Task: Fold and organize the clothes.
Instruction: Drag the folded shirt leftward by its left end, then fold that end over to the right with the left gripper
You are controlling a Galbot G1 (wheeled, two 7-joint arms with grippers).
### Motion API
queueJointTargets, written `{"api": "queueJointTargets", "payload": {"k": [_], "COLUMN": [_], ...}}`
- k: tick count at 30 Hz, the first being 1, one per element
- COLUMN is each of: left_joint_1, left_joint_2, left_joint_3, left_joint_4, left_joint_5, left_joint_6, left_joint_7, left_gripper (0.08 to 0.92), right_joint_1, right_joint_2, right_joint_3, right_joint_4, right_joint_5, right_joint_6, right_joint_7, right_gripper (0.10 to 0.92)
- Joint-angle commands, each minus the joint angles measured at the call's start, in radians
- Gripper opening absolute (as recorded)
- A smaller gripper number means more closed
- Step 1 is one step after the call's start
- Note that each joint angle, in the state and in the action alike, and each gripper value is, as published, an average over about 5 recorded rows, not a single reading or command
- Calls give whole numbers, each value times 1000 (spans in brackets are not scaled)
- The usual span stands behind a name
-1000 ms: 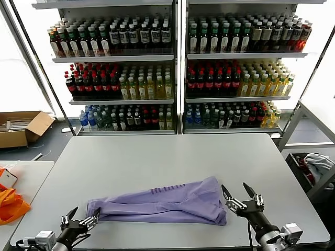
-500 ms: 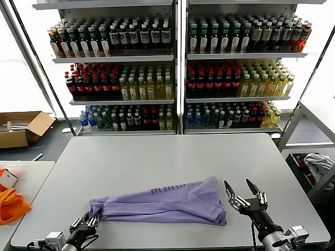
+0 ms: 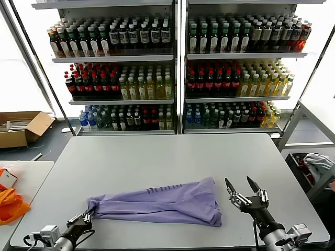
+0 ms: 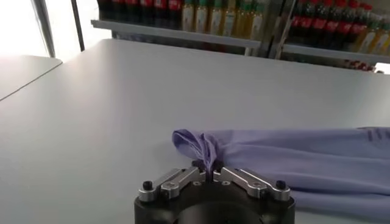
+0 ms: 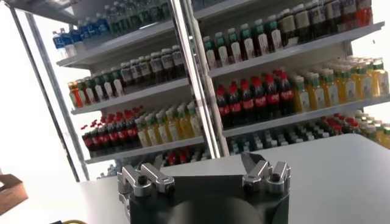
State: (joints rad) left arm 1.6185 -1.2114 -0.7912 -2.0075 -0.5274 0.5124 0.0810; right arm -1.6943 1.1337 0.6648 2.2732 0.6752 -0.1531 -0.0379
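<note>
- A lavender T-shirt (image 3: 157,203) lies on the grey counter (image 3: 157,157), bunched into a long, rumpled band that runs across the near part of the surface, closer to the robot than to the far edge.
- A row of dark purple print (image 3: 164,189) shows along the far side of the band, roughly at its middle.
- The right end of the shirt is wider and piled in soft folds; the left end narrows to a gathered tip.
- The left pincer (image 3: 84,217) sits low at the near left of the counter, right at that narrow tip of the shirt.
- In the left wrist view the left pincer (image 4: 208,175) has its two fingers drawn together on a pinch of lavender cloth, and the fabric (image 4: 292,161) fans out from the grip across the counter (image 4: 122,97).
- The right pincer (image 3: 246,194) hangs just beside the right end of the shirt, apart from the cloth, with its fingers spread wide and nothing between them.
- The right wrist view shows the same: the right pincer (image 5: 204,173) holds nothing, fingers parted, pointing toward the shelves.
- Behind the counter stand tall shelves (image 3: 178,57) packed with rows of bottled drinks.
- At the far left, on the floor, sits an open cardboard box (image 3: 23,128).
- An orange cloth (image 3: 10,205) rests on a second surface at the left edge of the head view.
</note>
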Motion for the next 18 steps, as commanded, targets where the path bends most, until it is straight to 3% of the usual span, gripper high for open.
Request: {"api": "queueJointTargets", "payload": {"k": [1,5,9,12,18], "left_joint_1": [-39,-64,-98,-100,-77], "left_joint_2": [135,245,304,288,171], "left_joint_3": [-268,-403,-452,-403,-202], "left_joint_4": [107,174,174,71,-187], "left_joint_5": [-72,-137,-167,-166,-148], "left_joint_6": [-3,8,38,47,60], "left_joint_7": [123,158,134,103,83], "left_gripper": [109,109,109,109,109], "right_joint_1": [0,3,6,10,-6], "right_joint_2": [-6,-12,-22,-25,-12], "right_joint_3": [2,1,-3,-8,-5], "right_joint_4": [-3,0,3,5,28], "right_joint_5": [10,12,12,11,4], "right_joint_6": [5,4,3,3,-3], "right_joint_7": [-2,-2,-2,-1,1], "right_gripper": [823,823,823,823,823]}}
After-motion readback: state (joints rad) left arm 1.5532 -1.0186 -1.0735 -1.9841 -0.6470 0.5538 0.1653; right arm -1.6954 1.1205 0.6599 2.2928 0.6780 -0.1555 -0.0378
